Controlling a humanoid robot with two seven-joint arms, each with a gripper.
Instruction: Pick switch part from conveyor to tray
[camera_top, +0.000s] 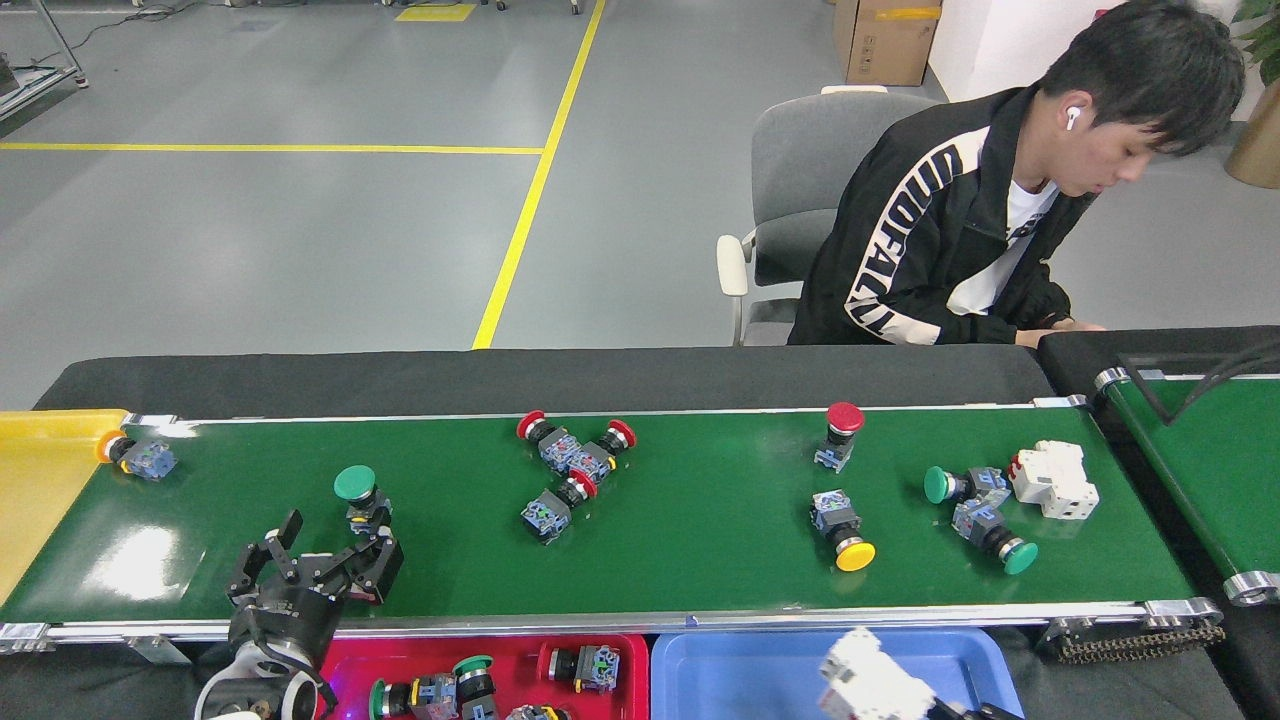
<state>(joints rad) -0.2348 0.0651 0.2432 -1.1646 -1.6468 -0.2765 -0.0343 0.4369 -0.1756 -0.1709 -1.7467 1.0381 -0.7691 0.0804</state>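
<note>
The conveyor (700, 540) carries several push-button switch parts and a white breaker (1055, 480) at its right end. My left gripper (325, 560) is open over the belt's near edge, just in front of a green-capped switch part (357, 492) and not touching it. A second white switch part (870, 685) hangs tilted over the blue tray (740, 670) at the bottom edge. My right gripper (940, 710) barely shows there, shut on that part. The red tray (345, 655) holds several button switches.
A red-capped cluster (570, 465), an upright red button (840, 432), a yellow one (842, 530) and a green pair (975, 505) lie on the belt. A yellow chute (40, 480) is at left and a second belt (1210, 450) at right. A person (960, 230) sits behind.
</note>
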